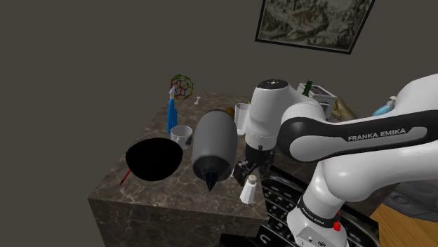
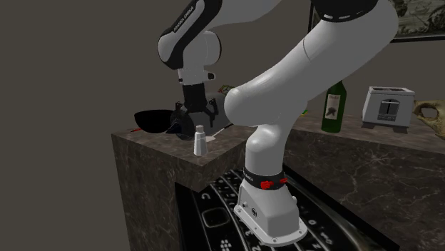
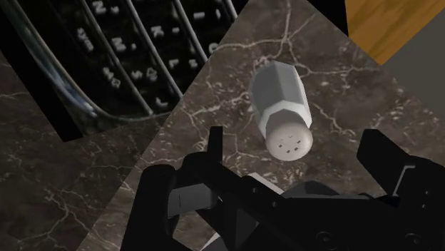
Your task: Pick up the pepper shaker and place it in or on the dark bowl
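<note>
The pepper shaker (image 1: 248, 190) is a small white faceted pot with a holed top, standing upright near the counter's front edge. In the wrist view the shaker (image 3: 282, 107) lies just beyond my fingertips, its top between them and untouched. My black gripper (image 1: 246, 170) hangs open right above it, the fingers (image 3: 215, 145) standing wide apart. From the second exterior view the gripper (image 2: 192, 118) sits a little over the shaker (image 2: 200, 140). The dark bowl (image 1: 153, 158) rests on the counter toward the shoulder view's left, and shows behind the gripper as the bowl (image 2: 155, 120).
A large grey cone-tipped object (image 1: 214, 147) lies between bowl and shaker. A white mug (image 1: 181, 135) and blue bottle (image 1: 172, 116) stand behind the bowl. A black keyboard-patterned surface (image 1: 284, 203) borders the shaker. A green bottle (image 2: 333, 107) and a toaster (image 2: 387, 107) stand on the far counter.
</note>
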Robot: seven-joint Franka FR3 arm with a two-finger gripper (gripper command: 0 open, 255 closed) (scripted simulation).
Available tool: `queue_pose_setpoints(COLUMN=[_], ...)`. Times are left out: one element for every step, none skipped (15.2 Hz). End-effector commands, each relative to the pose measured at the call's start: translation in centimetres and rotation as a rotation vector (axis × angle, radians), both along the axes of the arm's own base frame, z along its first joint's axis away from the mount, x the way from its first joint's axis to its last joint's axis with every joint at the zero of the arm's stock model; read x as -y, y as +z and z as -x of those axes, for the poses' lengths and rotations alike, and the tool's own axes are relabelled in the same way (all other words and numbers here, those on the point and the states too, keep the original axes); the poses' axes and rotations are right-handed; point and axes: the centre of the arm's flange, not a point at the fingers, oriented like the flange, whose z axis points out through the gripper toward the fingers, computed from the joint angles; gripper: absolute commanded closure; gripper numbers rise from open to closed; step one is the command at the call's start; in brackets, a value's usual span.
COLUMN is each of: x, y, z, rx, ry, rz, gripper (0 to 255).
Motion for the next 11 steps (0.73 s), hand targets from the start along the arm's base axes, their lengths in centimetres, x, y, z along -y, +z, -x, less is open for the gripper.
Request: queue_pose_setpoints(x=[0.0, 0.1, 0.1, 0.2, 0.2, 0.2, 0.2, 0.2, 0.2, 0.2, 0.2], y=[-1.1, -1.6, -2.1, -2.4, -2.4, -2.4, -2.4, -2.4, -2.4, -2.4, -2.4], z=[-0.1, -0.1, 0.0, 0.0, 0.0, 0.0, 0.0, 0.0, 0.0, 0.0, 0.0], rx=[0.001, 0.001, 0.001, 0.001, 0.001, 0.001, 0.001, 0.001, 0.001, 0.001, 0.001], ry=[-0.001, -0.001, -0.001, -0.001, -0.001, -0.001, -0.001, -0.001, -0.001, -0.001, -0.001], rz=[0.000, 0.000, 0.000, 0.000, 0.000, 0.000, 0.000, 0.000, 0.000, 0.000, 0.000], gripper=[0, 0, 0, 0, 0, 0, 0, 0, 0, 0, 0])
